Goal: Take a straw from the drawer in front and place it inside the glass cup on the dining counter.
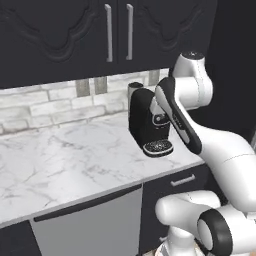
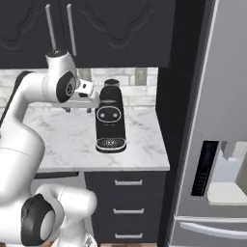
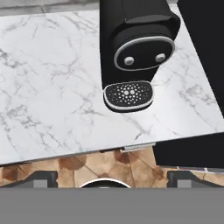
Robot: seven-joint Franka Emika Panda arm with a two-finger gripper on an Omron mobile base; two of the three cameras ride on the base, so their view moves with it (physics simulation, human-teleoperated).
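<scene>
Pincer (image 3: 112,177) tips sit wide apart, empty, above the floor in front of the counter. I judge nothing done: top drawer (image 2: 128,182) shut, straw presumably inside.

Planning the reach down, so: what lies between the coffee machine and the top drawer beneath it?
In the right base view, bare marble worktop runs from the coffee machine to the counter edge; the top drawer sits directly below.

Veined white marble worktop (image 1: 65,155), glossy black coffee machine (image 2: 110,123), probably plastic, and brushed-metal drawer handles (image 2: 128,183).
</scene>
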